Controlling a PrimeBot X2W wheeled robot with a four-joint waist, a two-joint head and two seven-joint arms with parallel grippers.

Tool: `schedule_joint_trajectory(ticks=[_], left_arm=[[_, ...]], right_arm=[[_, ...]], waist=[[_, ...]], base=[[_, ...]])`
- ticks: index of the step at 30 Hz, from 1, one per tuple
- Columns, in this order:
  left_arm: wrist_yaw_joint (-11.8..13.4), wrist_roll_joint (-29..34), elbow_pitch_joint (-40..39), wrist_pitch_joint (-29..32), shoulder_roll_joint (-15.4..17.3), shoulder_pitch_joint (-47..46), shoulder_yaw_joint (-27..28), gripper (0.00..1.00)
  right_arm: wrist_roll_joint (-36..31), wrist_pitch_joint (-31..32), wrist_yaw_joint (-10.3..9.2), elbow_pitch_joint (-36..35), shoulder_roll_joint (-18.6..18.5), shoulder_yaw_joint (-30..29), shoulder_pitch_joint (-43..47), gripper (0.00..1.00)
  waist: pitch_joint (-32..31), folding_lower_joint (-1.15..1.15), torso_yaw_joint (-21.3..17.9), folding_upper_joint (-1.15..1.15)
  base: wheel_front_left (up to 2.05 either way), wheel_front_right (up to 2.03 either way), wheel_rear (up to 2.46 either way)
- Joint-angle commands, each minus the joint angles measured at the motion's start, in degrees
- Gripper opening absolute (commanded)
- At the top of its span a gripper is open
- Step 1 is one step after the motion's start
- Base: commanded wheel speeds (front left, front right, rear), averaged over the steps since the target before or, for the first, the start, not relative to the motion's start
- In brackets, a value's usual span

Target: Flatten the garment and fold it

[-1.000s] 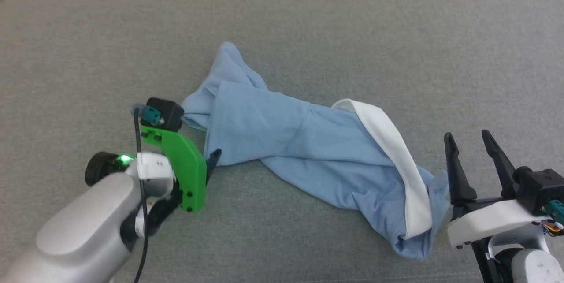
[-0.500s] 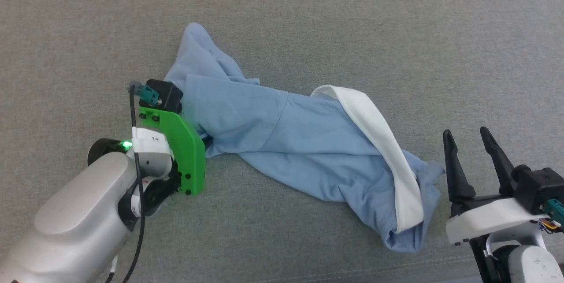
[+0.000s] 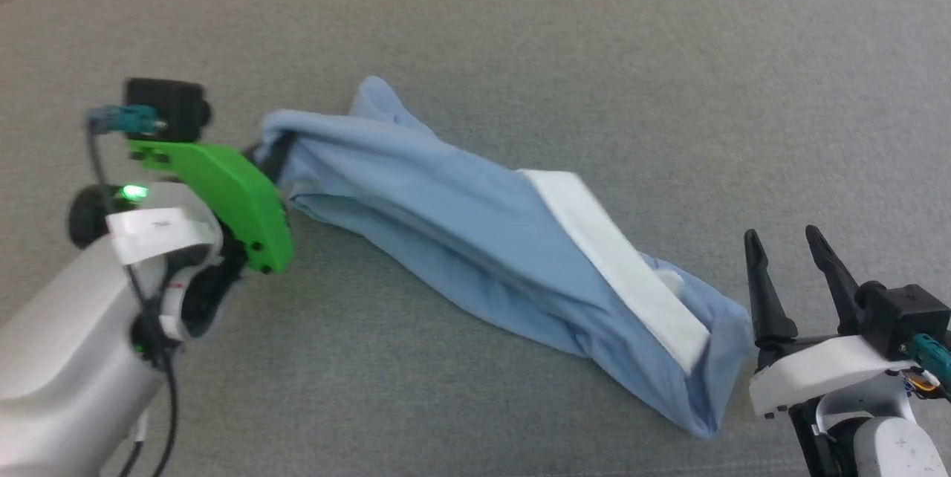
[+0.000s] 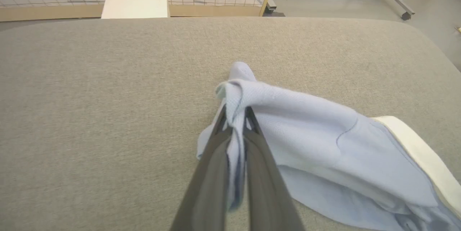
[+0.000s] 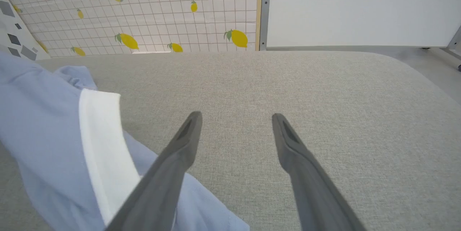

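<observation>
1. Two dark fingers of the left gripper (image 4: 235, 114) are pressed together on a bunched fold of the garment (image 4: 299, 126). In the left wrist view we see pale blue cloth running down between them and spilling over their tips.
2. From those closed fingertips, the bulk of the garment lies toward 4 o'clock in that view. A small blue tip of fabric pokes out just beyond them at 12 o'clock.
3. In the head view the left gripper (image 3: 266, 154) sits at the 10 o'clock end of the garment (image 3: 461, 224), behind a green bracket (image 3: 223, 187) on its wrist. The fabric trails away from it toward 4 o'clock as one long, rumpled band.
4. We find the white collar (image 3: 609, 261) crossing that band past its middle, nearer the 4 o'clock end. In the left wrist view the white collar (image 4: 421, 155) shows far out at 4 o'clock.
5. In the head view the right gripper (image 3: 784, 235) stands spread wide with nothing between its fingers. The garment's far end lies just beside it at 9 o'clock; we cannot tell whether they touch.
6. In the right wrist view the right gripper (image 5: 236, 116) frames bare upholstery. The garment (image 5: 39, 126) and its white collar (image 5: 101, 144) lie at 9 o'clock, and the cloth passes behind the finger on that side.
7. Everything rests on a grey cushion (image 3: 520, 39). Beyond its 12 o'clock edge we see a lemon-printed grid panel (image 5: 144, 15) and a white block (image 4: 135, 2).
</observation>
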Motion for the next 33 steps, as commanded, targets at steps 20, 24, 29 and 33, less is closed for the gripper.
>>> schedule_joint_trajectory(ticks=[20,24,29,33], left_arm=[[8.1,1.5,7.5,-9.9,3.2,18.4,0.2,1.0],[7.8,5.3,7.5,-17.4,2.1,15.8,1.7,1.0],[5.0,11.3,5.2,-28.4,1.3,13.7,2.1,1.0],[3.2,18.0,2.6,-31.0,0.9,13.3,0.1,1.0]], right_arm=[[-1.4,3.0,-0.09,-0.9,0.1,0.5,2.4,1.0],[-1.7,3.4,-0.09,-1.1,0.1,0.3,2.7,1.0],[-1.6,4.4,-0.09,-1.8,0.0,0.3,2.7,1.0],[-0.8,6.3,-0.09,-2.6,-1.5,1.0,2.5,1.0]], waist=[[-6.7,0.0,5.7,0.0],[-8.0,0.0,6.2,0.0],[-9.2,0.0,6.8,0.0],[-9.2,0.0,7.9,0.0]], base=[[0.0,0.0,0.0],[0.0,0.0,0.0],[0.0,0.0,0.0],[0.0,0.0,0.0]])
